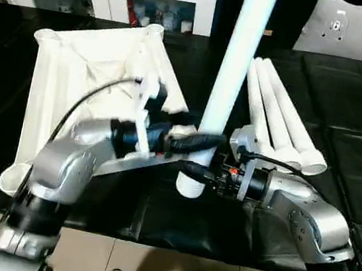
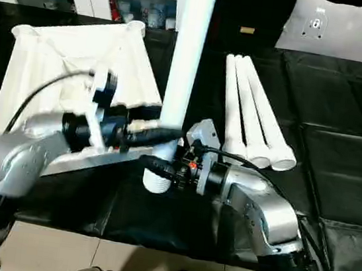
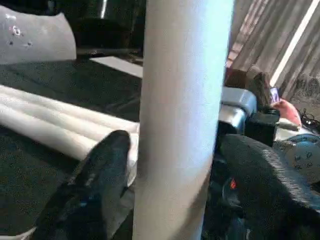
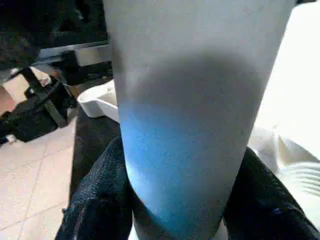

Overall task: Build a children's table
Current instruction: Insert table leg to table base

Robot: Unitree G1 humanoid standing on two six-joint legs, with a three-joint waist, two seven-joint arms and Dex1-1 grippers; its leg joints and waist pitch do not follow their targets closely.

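You have long round tapered white plastic leg (image 1: 233, 69) held upright in air by near right corner of white rectangular plastic table top (image 1: 75, 75), which lies ribbed underside up on black sheet-covered work surface (image 1: 341, 136). Your left gripper (image 1: 208, 141) opening around leg's lower part, black finger (image 3: 100, 175) against its side. Your right gripper (image 2: 157, 166) grasping same leg just below, fingers (image 4: 100, 200) hugging both sides. Three spare white tapered legs (image 2: 253, 118) lie side by side, touching, right of upright leg.
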